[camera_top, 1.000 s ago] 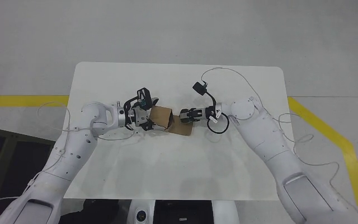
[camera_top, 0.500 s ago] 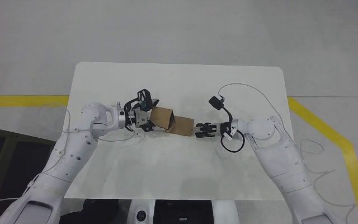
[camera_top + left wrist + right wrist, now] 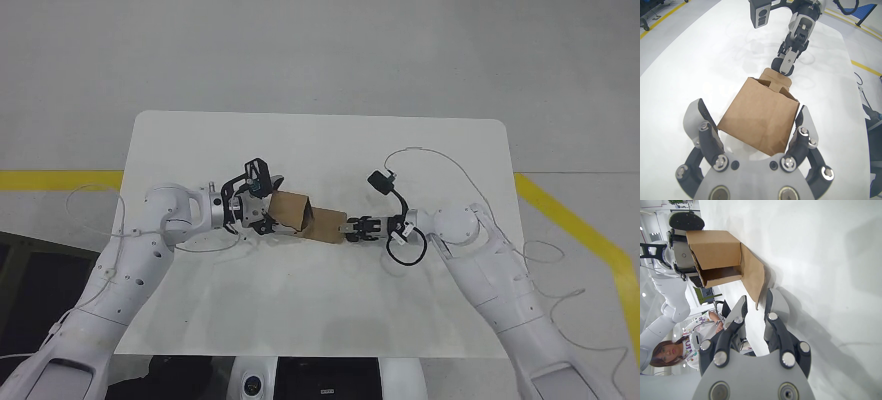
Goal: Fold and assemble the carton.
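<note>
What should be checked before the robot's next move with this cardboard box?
1. Hold: left gripper clamps the carton on both sides: ok.
2. Aim: flap edge sits between the right gripper fingers: ok.
3. Pinch: right gripper closed on the flap: not ok, open.
4. Carton end facing the right gripper folded shut: not ok.
5. Carton end at the left gripper folded shut: cannot tell.
</note>
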Robot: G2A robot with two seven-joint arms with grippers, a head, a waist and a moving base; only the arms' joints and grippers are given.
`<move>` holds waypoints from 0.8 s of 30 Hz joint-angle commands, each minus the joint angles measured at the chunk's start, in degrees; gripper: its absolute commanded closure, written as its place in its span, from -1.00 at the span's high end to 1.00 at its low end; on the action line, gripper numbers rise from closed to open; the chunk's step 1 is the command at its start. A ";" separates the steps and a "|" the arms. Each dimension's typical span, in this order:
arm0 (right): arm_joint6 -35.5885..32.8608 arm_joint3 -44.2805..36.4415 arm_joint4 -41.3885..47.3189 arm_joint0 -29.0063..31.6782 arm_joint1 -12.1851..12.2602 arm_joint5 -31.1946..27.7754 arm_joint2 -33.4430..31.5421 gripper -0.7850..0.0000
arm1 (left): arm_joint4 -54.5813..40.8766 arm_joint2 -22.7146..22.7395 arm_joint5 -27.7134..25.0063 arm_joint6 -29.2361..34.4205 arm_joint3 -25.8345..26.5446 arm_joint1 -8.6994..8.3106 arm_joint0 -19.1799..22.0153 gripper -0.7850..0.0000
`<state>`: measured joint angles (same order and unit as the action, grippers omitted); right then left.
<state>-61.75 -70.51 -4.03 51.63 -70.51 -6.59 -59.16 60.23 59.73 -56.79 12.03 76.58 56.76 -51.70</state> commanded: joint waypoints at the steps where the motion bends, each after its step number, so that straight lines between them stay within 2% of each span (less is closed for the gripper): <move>1: -0.01 1.23 1.28 -0.91 -0.40 -1.27 1.09 -0.56 | -0.03 -0.01 0.05 -0.04 0.00 0.01 0.00 1.00; 8: 0.80 5.10 4.12 -4.14 -1.69 -4.45 4.09 -0.55 | -0.07 0.08 -0.05 0.17 -0.01 -0.01 -0.06 1.00; 13: 1.06 4.67 5.84 -4.70 -1.86 -6.73 4.07 -0.51 | -0.07 0.28 -0.04 0.13 -0.03 -0.06 -0.10 1.00; 17: 0.91 3.52 6.49 -4.81 -1.90 -7.29 4.24 -0.44 | 0.10 0.25 -0.18 0.24 -0.04 -0.07 -0.14 1.00; 21: 1.33 3.19 7.69 -4.90 -2.04 -8.44 4.40 -0.26 | 0.21 0.25 -0.18 0.16 0.00 -0.07 -0.20 1.00; 24: 2.16 3.41 9.39 -4.87 -2.14 -9.85 4.13 -0.23 | 0.18 0.26 -0.14 0.18 -0.07 -0.07 -0.24 1.00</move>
<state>-60.04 -67.12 4.41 46.67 -72.61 -15.79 -54.84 60.46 59.98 -56.95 12.17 76.56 56.69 -51.93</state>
